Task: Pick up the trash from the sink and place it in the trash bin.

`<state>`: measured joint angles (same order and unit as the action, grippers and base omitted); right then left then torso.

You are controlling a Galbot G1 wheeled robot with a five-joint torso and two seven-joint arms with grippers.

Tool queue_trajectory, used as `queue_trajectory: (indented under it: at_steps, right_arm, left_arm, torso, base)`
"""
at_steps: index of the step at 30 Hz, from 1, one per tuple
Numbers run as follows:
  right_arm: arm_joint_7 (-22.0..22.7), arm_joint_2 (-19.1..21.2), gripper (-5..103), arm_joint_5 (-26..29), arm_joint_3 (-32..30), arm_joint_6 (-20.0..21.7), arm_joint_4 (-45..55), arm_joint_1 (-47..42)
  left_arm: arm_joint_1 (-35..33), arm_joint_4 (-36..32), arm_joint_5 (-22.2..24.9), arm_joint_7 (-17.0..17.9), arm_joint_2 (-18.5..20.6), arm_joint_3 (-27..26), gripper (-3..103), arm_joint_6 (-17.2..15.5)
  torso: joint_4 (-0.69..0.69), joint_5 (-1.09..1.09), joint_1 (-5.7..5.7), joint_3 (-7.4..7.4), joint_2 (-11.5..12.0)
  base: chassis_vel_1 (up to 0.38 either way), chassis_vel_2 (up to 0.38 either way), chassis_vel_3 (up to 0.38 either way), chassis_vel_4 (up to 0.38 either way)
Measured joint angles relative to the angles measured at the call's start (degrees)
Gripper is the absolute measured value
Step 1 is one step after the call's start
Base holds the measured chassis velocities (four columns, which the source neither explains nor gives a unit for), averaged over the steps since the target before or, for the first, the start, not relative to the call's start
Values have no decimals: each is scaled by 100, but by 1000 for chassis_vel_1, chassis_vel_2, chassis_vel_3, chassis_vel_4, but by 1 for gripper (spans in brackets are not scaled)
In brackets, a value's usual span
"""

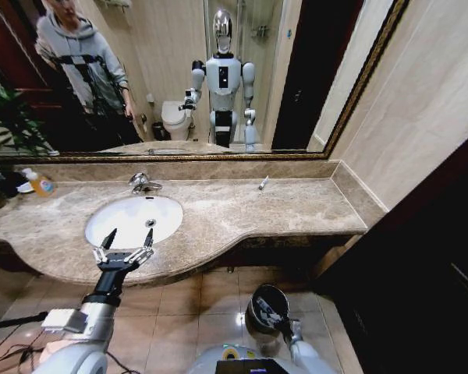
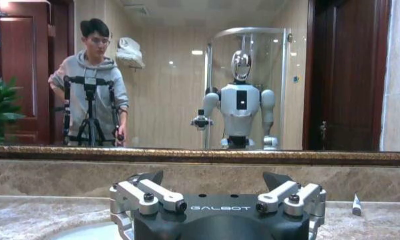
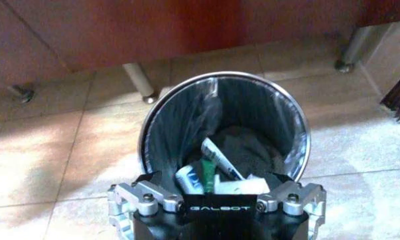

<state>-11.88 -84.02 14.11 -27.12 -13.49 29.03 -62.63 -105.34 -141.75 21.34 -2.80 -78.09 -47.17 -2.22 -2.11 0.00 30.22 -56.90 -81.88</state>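
One sink [image 1: 132,220], white oval basin near counter's left end, front edge; one trash bin [image 3: 223,131], round shiny metal, dark liner, on floor tiles below counter's front edge; several trash bits [image 3: 216,170] inside bin, white tubes with blue marks; one white tube [image 1: 263,183] at counter's back edge; left gripper [image 1: 123,246] raised over sink's front rim, fingers spread apart; right gripper [image 1: 274,313] low over bin mouth, finger state unclear.

A bathroom: marble vanity with sink [image 1: 101,226], wall mirror [image 1: 218,78], toilet and shower reflected.
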Motion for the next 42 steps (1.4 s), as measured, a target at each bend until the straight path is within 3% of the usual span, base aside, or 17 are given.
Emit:
queue_trajectory:
  at_steps: [7,13,16,17,19,20,21,22,23,28,32,36,42]
  right_arm:
    - [34,-73,100,-166,18,-231,134,-197]
    - [162,-190,100,-36,36,-731,783,-750]
    - [437,-197,100,-444,47,-1661,1142,-1016]
    - [437,-197,100,-444,47,-1661,1142,-1016]
    - [711,-83,100,-1028,32,-2588,1456,-1199]
    - [711,-83,100,-1028,32,-2588,1456,-1199]
    - [864,-8,100,-1239,13,-3005,1644,-1289]
    - [1083,50,100,-1423,-11,-3145,1901,-1400]
    - [1277,123,100,-1471,-23,-3135,2326,-1613]
    - [1444,332,100,-1180,-26,-2930,3612,-2290]
    - [1512,589,100,-1036,-121,-2711,5407,-3371]
    - [1508,644,100,-1035,-165,-2592,6108,-3727]
    - [1389,650,100,-848,-327,-1698,8080,-4054]
  left_arm:
    - [0,0,0,0,0,0,100,0]
    - [0,0,0,0,0,0,100,0]
    - [0,0,0,0,0,0,100,0]
    - [0,0,0,0,0,0,100,0]
    - [0,0,0,0,0,-1,100,0]
    - [0,0,0,0,0,-1,100,0]
    - [0,0,0,0,0,0,100,0]
    - [0,0,0,0,0,0,100,0]
    - [0,0,0,0,0,0,100,0]
    - [0,0,0,0,0,0,100,0]
    - [0,0,0,0,0,0,100,0]
    - [0,0,0,0,0,0,100,0]
    - [0,0,0,0,0,0,100,0]
  torso:
    - [0,0,0,0,0]
    - [0,0,0,0,0]
    - [0,-1,-1,0,0]
    - [0,-1,-1,0,0]
    - [0,1,0,0,0]
    - [0,1,0,0,0]
    - [0,-1,0,0,0]
    - [-1,1,0,0,0]
    - [-2,1,0,0,0]
    - [0,1,0,0,0]
    - [1,1,0,0,-1]
    - [1,0,0,0,0]
    - [0,0,0,0,-1]
  base:
    - [0,0,0,0]
    - [0,0,0,0]
    - [0,0,0,0]
    - [0,0,0,0]
    - [0,0,0,0]
    - [0,0,0,0]
    - [0,0,0,0]
    - [0,0,0,0]
    - [0,0,0,0]
    - [0,0,0,0]
    - [0,0,0,0]
    - [0,0,0,0]
    - [0,0,0,0]
